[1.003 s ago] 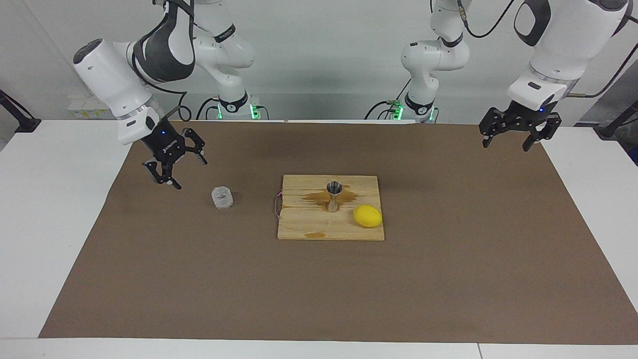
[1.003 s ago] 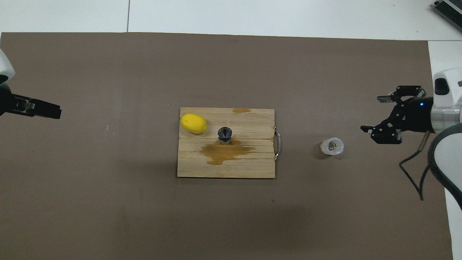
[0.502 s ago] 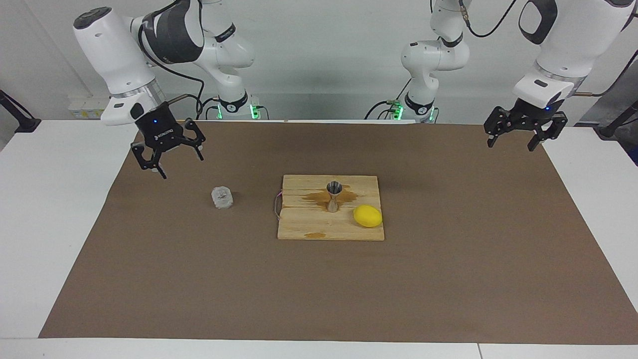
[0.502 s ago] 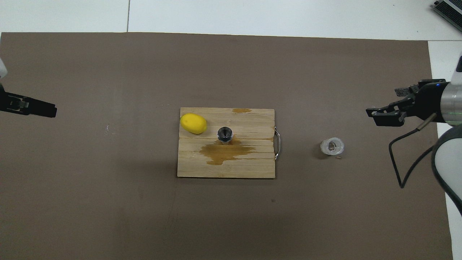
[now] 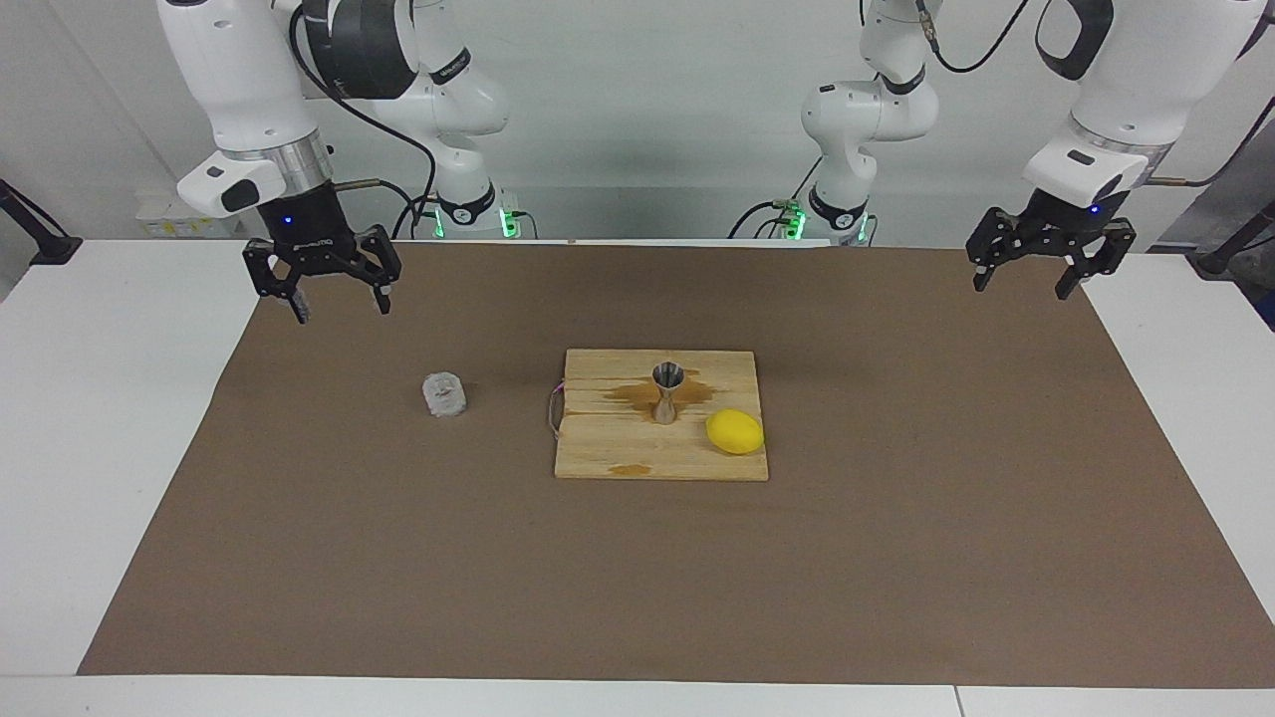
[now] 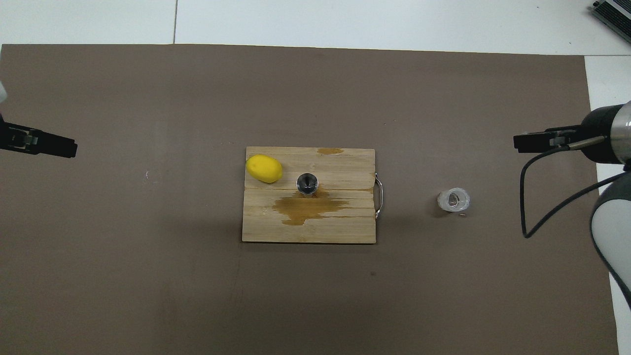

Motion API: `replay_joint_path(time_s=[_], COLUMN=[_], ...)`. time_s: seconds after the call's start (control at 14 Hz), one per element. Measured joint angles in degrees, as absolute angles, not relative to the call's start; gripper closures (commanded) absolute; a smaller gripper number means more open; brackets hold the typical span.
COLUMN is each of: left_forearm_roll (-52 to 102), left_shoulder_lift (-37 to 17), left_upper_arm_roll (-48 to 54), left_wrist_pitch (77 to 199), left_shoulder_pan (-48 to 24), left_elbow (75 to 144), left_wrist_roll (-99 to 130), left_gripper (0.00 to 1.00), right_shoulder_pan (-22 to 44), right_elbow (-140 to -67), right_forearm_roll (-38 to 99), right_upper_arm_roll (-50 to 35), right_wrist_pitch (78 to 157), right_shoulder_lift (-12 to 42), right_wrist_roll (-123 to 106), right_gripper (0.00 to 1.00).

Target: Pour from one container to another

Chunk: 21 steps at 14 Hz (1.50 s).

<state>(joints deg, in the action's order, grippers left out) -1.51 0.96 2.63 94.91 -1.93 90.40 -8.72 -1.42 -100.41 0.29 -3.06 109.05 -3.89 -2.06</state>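
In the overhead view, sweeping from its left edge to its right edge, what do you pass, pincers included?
Left pincer → lemon → jigger → glass cup → right pincer. The lemon and jigger stand on the wooden board, which spans both.

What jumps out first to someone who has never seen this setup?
Probably the bright yellow lemon on the wooden board at the table's middle, beside a steel jigger standing at a brown stain. A bumpy glass cup sits alone on the brown mat, toward the right arm's end.
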Motion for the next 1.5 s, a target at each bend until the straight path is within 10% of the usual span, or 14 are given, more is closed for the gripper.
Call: replay_joint_path(time_s=[0.64,1.5], left_forearm_roll=[-1.48,-1.46], left_shoulder_lift=[1.03,0.71], left_upper_arm_roll=[2.57,2.85], left_wrist_pitch=[94.68,94.43], left_shoulder_pan=[-1.91,-1.97], left_elbow=[90.11,90.25], left_wrist_roll=[-6.14,-6.01], left_gripper=[0.0,0.0], right_shoulder_pan=[0.14,0.03], right_elbow=[-91.82,-92.96], right_forearm_roll=[-1.91,-1.91], right_upper_arm_roll=[-2.84,-2.76], right_wrist_pitch=[92.75,91.03], right_shoulder_lift=[-1.57,-0.45], right_wrist_roll=[14.27,14.05], right_gripper=[0.0,0.0])
